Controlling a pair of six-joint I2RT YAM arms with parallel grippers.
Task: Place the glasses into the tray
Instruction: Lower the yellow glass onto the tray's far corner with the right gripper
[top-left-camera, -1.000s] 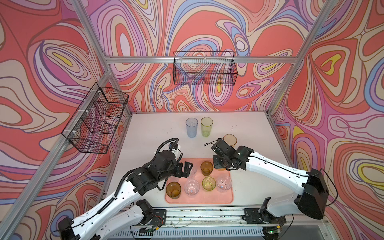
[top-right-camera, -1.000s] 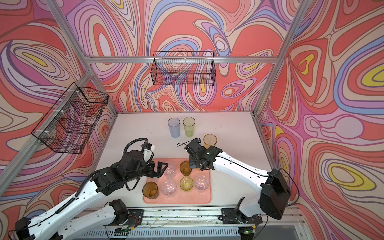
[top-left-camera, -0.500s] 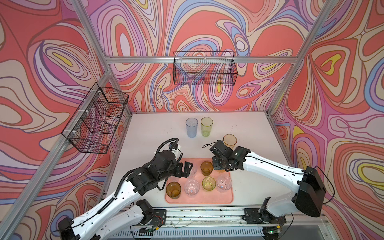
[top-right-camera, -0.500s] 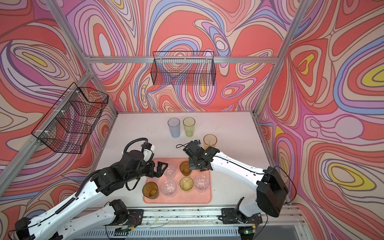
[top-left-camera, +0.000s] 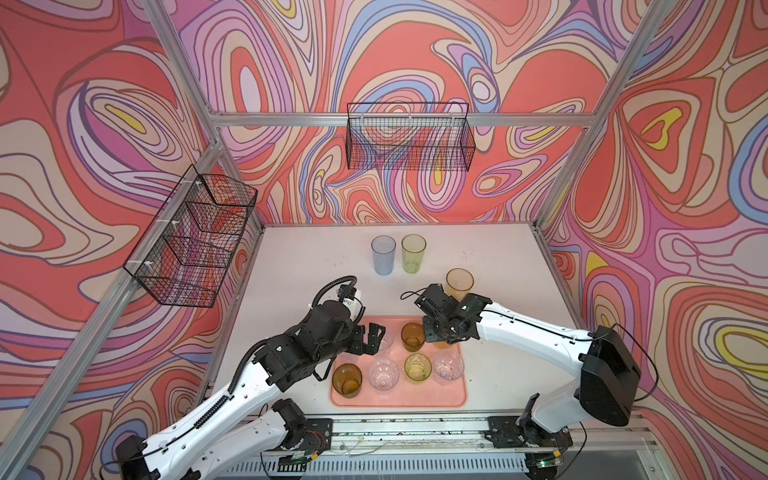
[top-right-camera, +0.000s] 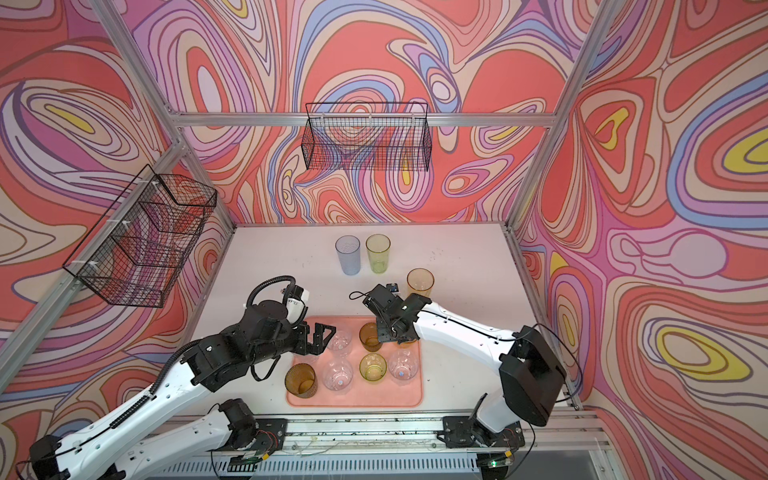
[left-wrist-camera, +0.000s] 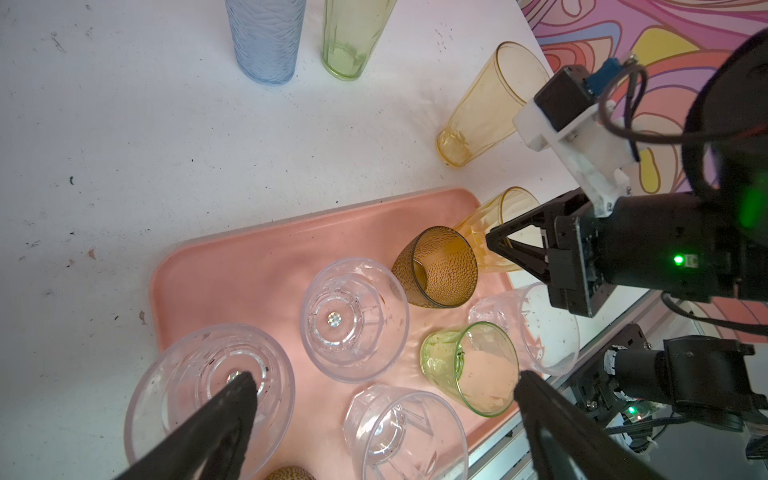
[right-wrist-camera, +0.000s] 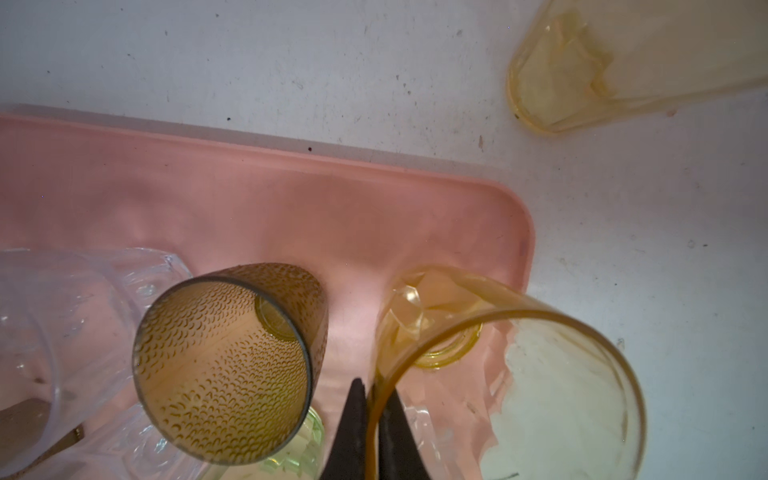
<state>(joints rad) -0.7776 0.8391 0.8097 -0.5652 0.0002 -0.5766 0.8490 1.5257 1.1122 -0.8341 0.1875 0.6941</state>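
The salmon-pink tray (top-left-camera: 399, 401) (top-right-camera: 353, 401) lies at the table's front middle with several short glasses in it: brown (top-left-camera: 347, 380), clear (top-left-camera: 383, 375), green (top-left-camera: 417, 367), clear (top-left-camera: 448, 365) and brown (top-left-camera: 412, 336). My right gripper (right-wrist-camera: 372, 388) (top-left-camera: 436, 336) is shut on the rim of a yellow-orange glass (right-wrist-camera: 457, 291) (left-wrist-camera: 494, 212), which is tilted over the tray's back right corner (right-wrist-camera: 511, 216). My left gripper (left-wrist-camera: 382, 378) (top-left-camera: 374, 338) hangs open above clear glasses (left-wrist-camera: 353, 320) at the tray's left, holding nothing. Pale blue (top-left-camera: 383, 254), yellow-green (top-left-camera: 413, 252) and yellow (top-left-camera: 459, 284) tall glasses stand on the table behind.
Black wire baskets hang on the left wall (top-left-camera: 191, 237) and the back wall (top-left-camera: 409, 137). The white table (top-left-camera: 311, 257) is bounded by aluminium frame posts, with a rail (top-left-camera: 415, 432) along its front edge.
My right gripper has moved down slightly with the yellow-orange glass in it. The left arm has not moved.
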